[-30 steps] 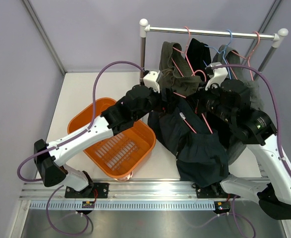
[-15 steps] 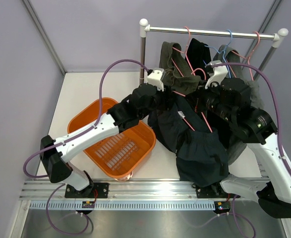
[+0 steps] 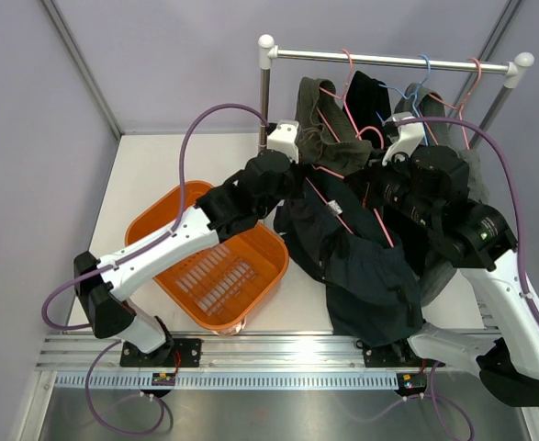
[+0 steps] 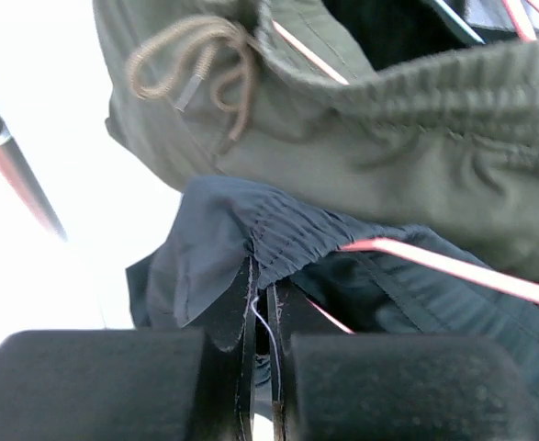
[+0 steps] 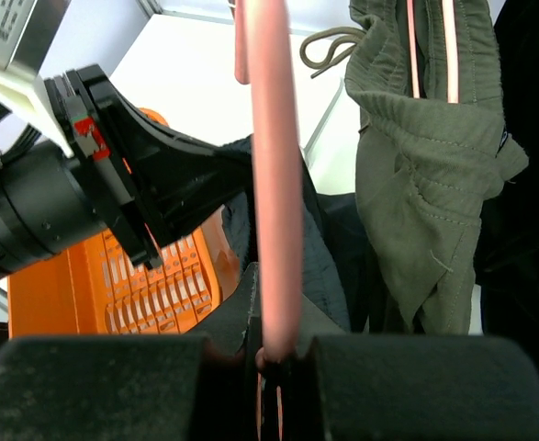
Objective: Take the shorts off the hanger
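From above: navy shorts draped over a pink hanger, off the rail and sagging low over the right half of the desk, between the two arms. Left hand reaching across the orange basket to the upper left edge of that cloth. Right hand closed on the hanger's neck, just below the hook. On the rail behind, olive shorts, black shorts and grey shorts, each on its own hanger.

From the left wrist: left hand clenched, pinching the gathered navy waistband between both fingers, with a thin light thread showing in the slit. Just above, touching, the olive waistband with its knotted drawstring. One pink hanger arm poking out of the navy cloth.

From the right wrist: right hand clamped on the pink hanger's neck, upright through the frame. To the right, olive cloth hanging loose. To the left, the other hand against navy fabric, above the basket.
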Robot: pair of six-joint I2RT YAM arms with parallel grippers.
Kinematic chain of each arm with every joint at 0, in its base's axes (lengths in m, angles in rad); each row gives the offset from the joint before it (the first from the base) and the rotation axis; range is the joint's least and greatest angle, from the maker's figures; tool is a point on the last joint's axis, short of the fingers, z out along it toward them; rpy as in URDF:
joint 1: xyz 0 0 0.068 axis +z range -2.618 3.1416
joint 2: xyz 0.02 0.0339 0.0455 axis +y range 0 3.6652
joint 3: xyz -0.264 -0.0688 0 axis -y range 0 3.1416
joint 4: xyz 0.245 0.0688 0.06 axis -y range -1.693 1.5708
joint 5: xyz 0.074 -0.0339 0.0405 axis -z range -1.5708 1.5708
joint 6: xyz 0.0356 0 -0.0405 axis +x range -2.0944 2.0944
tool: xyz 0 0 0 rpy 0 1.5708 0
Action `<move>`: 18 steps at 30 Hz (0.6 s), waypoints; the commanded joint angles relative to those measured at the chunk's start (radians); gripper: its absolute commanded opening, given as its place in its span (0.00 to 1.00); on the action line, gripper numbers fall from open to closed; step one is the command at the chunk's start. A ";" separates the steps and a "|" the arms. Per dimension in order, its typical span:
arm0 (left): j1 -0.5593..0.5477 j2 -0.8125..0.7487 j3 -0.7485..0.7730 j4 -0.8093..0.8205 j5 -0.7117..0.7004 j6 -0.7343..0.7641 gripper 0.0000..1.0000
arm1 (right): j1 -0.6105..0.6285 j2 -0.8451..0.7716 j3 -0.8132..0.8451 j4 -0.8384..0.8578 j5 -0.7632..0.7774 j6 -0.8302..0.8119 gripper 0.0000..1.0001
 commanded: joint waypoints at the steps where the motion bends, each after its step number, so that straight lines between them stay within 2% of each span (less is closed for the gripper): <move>1: 0.036 0.024 0.099 -0.008 -0.134 0.021 0.00 | 0.015 -0.036 0.042 0.012 -0.037 -0.006 0.00; 4: 0.096 0.056 0.130 -0.039 -0.131 0.007 0.00 | 0.015 -0.051 0.040 0.008 -0.042 -0.011 0.00; 13: 0.159 0.155 0.213 -0.079 -0.123 0.025 0.00 | 0.015 -0.099 0.011 0.006 -0.117 -0.022 0.00; 18: 0.163 0.142 0.180 -0.077 -0.039 0.016 0.00 | 0.015 -0.110 -0.008 0.035 -0.102 -0.019 0.00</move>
